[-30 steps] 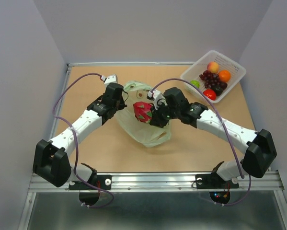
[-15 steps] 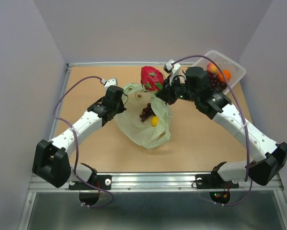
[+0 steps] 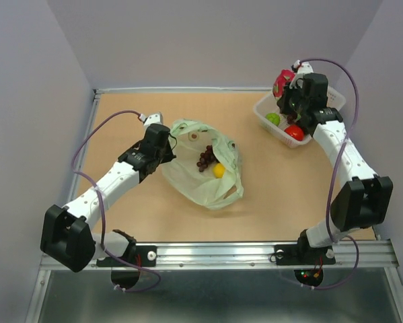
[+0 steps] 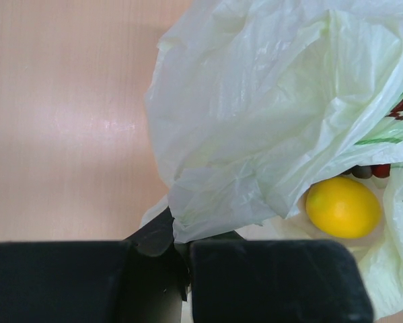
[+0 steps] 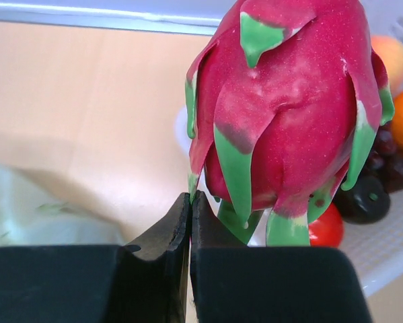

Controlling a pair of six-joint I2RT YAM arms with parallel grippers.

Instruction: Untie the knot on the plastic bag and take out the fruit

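Two fruits sit in the opened plastic bag: grapes and yellow fruit. Right jaws pinch the dragon fruit, upright, over the basket. Left jaws, nearer, clamp the bag's rim, yellow fruit just beyond.

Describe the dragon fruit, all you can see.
The dragon fruit is oval and pink-red, with smooth mottled skin and green-tipped scales curling off it, one at the top and several round the lower end. It is held in the air, upright in the right wrist view, by the right gripper, whose jaws stand almost together on a lower scale. It hangs over the rim of the basket, apparently touching nothing else.
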